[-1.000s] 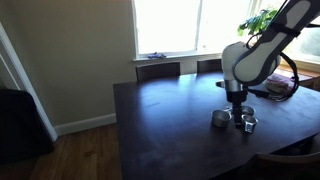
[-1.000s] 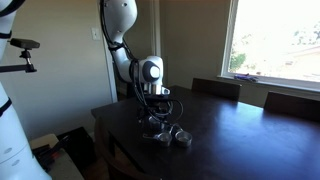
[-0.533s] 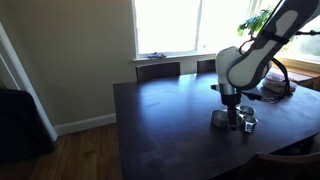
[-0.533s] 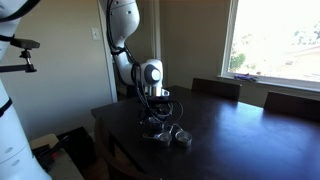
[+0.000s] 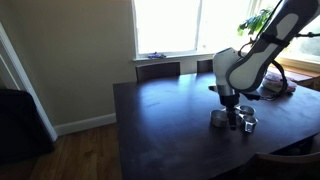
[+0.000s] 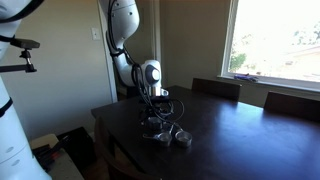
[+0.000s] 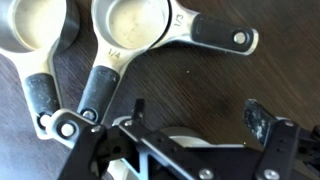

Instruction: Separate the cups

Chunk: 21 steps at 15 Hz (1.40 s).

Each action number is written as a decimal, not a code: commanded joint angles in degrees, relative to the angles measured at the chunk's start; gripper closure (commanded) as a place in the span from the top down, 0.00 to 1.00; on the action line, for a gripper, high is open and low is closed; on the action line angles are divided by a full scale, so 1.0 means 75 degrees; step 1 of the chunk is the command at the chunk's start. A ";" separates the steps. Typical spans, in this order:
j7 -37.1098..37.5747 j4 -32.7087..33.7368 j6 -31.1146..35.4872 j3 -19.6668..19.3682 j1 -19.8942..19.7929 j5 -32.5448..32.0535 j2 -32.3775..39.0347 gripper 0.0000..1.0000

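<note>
Near the right edge of the frame in an exterior view, the gripper (image 5: 237, 104) hangs just above the cups (image 5: 232, 119), which lie as a shiny silver cluster on the dark wooden table (image 5: 160, 115). Its jaws stand spread wide and hold nothing. Seen from the opposite side, the cluster (image 6: 172, 135) sits close to the near corner of the table, directly under the arm's wrist.

From the wrist view the cups (image 7: 135, 25) fill the top of the frame. One bowl lies at the upper left and another at the top centre. A handle with a black grip runs from the centre bowl toward the upper right. A second handle, stamped 1/4, slants down to the lower left, and a third drops from the left bowl. These two handles meet at a ring near the left edge. Whether any bowls are nested cannot be told. The two dark fingers (image 7: 257, 120) rise from the bottom of the frame, well apart, with part of another cup between them, below the cups and not touching them.

Window light (image 5: 170, 25) and chair backs (image 5: 158, 70) fill the background.
</note>
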 commanded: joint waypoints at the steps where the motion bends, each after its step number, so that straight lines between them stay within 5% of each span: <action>1: 0.0419 0.0080 0.0216 -0.0204 0.0308 -0.0376 0.0083 1.00; 10: 0.0675 0.0312 0.0207 -0.0138 0.0592 -0.0461 0.0012 1.00; 21: 0.0619 -0.0847 -0.0602 -0.0149 -0.0029 0.0477 -0.1937 1.00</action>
